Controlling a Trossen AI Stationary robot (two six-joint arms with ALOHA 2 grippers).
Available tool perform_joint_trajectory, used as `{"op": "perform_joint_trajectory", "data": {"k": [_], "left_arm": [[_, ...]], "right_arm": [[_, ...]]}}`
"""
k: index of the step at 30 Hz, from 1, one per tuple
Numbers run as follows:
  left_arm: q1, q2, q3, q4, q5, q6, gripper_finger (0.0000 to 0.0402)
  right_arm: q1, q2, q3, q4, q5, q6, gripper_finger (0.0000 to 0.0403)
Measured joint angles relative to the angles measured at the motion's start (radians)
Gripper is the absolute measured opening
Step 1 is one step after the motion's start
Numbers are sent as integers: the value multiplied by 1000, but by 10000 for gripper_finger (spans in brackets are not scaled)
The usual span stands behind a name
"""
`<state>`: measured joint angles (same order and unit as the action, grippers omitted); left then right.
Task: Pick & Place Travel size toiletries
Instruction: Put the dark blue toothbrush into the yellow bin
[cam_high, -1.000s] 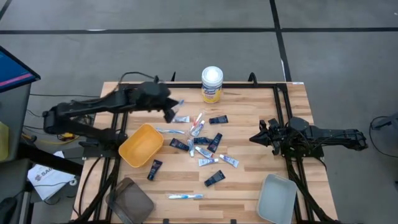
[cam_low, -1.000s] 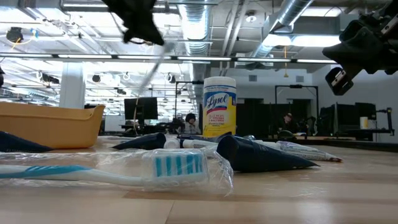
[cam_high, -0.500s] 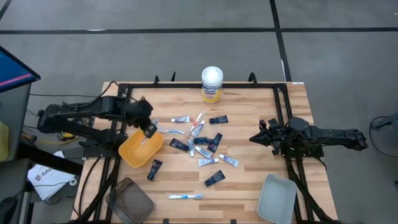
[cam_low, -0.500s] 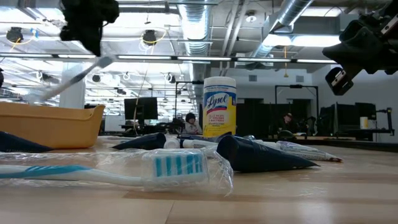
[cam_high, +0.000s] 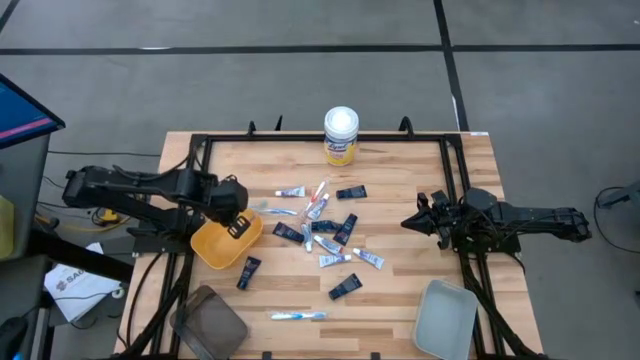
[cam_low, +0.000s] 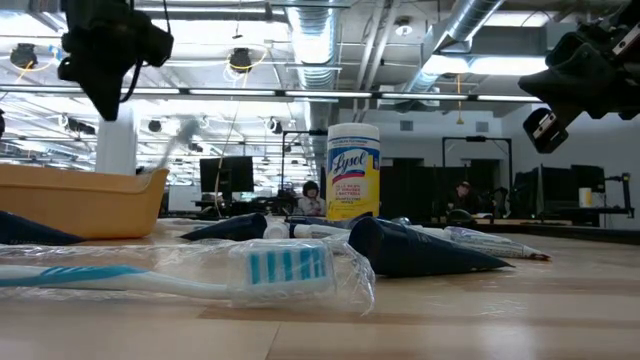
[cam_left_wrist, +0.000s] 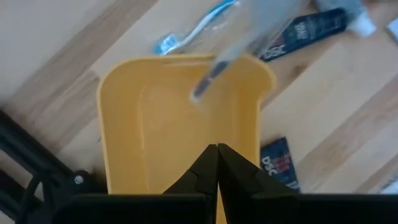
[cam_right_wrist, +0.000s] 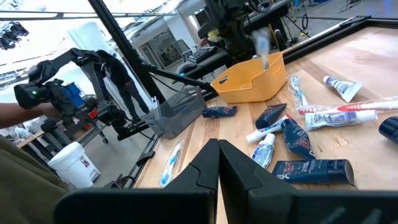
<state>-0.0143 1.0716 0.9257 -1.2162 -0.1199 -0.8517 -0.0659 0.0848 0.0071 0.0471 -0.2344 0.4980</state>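
Low view: "Lysol" on yellow canister; left end effector over yellow bin, perhaps closed.

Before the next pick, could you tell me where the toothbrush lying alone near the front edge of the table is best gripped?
Grip the wrapped toothbrush at mid-handle, coming straight down with the tool's fingers across its width. It lies flat, long axis running left-right, apart from the other toiletries, so both sides look free.

My left gripper hung low, fingers closed together — my right gripper hovered apart, fingers likewise closed.
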Motion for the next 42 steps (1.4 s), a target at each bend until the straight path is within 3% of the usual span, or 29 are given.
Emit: {"op": "perform_joint_trajectory", "data": {"k": [10, 13, 21, 31, 36, 42], "left_arm": [[0, 1, -14, 13, 15, -2, 2], [0, 0, -14, 104, -15, 36, 14], [5, 8, -13, 537, -92, 358, 117], [61, 141, -75, 544, -121, 433, 272], [60, 155, -124, 561, -127, 425, 295], [60, 128, -156, 565, -127, 377, 278]], "right_arm": [[0, 0, 0, 0, 0, 0, 0], [0, 0, 0, 0, 0, 0, 0], [0, 0, 0, 0, 0, 0, 0], [0, 0, 0, 0, 0, 0, 0], [0, 0, 0, 0, 0, 0, 0], [0, 0, 0, 0, 0, 0, 0]]}}
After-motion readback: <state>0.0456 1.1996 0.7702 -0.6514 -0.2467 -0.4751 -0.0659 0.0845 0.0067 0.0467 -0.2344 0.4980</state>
